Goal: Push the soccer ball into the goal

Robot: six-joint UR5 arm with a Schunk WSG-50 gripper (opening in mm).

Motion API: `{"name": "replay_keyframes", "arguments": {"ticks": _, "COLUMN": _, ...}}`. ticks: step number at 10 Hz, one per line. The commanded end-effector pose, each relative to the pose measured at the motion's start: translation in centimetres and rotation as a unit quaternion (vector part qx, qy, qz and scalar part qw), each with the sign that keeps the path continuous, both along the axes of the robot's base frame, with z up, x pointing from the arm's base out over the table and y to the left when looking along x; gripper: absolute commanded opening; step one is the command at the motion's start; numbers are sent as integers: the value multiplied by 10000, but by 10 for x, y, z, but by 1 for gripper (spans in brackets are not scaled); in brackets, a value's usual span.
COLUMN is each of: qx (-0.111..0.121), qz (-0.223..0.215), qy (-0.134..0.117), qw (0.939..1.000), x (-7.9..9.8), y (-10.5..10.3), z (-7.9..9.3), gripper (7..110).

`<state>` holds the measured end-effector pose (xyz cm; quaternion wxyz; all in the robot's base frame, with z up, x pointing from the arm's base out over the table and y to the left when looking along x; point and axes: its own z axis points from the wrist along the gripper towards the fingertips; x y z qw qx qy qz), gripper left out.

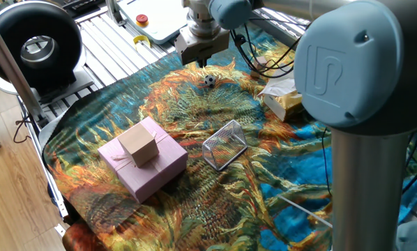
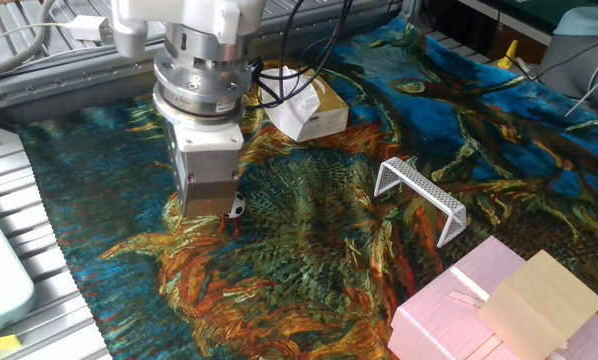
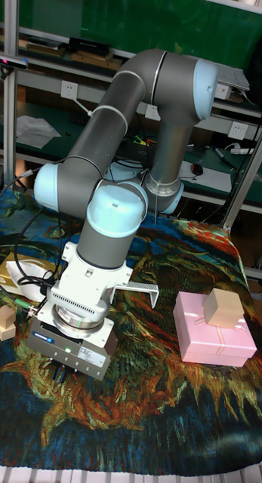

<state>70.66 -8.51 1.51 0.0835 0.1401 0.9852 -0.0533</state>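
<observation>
The soccer ball (image 1: 209,81) is a tiny white ball with black patches, resting on the patterned cloth near its far edge. My gripper (image 1: 197,61) hangs just behind and left of it, low over the cloth, its dark fingers looking shut with nothing held. In the other fixed view the gripper (image 2: 211,212) covers most of the ball (image 2: 238,208), and only a sliver shows at its right edge. The wire-mesh goal (image 1: 224,144) stands apart toward the cloth's middle, also seen as the goal (image 2: 421,192). The tall view shows the gripper (image 3: 64,371) and goal (image 3: 138,293); the ball is hidden there.
A pink gift box (image 1: 144,167) with a small cardboard box (image 1: 139,144) on top sits left of the goal. A tan box with white paper (image 1: 282,101) lies right of the ball. A black round device (image 1: 34,45) stands beyond the slatted table edge.
</observation>
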Motion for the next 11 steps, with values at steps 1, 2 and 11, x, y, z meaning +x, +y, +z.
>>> {"name": "replay_keyframes", "arguments": {"ticks": 1, "qx": 32, "qz": -31, "qy": -62, "qw": 10000, "x": -1, "y": -2, "z": 2, "gripper": 7}}
{"name": "replay_keyframes", "arguments": {"ticks": 2, "qx": 18, "qz": 5, "qy": -42, "qw": 10000, "x": -1, "y": -4, "z": 4, "gripper": 7}}
{"name": "replay_keyframes", "arguments": {"ticks": 11, "qx": 224, "qz": -224, "qy": -116, "qw": 9994, "x": 4, "y": 2, "z": 6, "gripper": 7}}
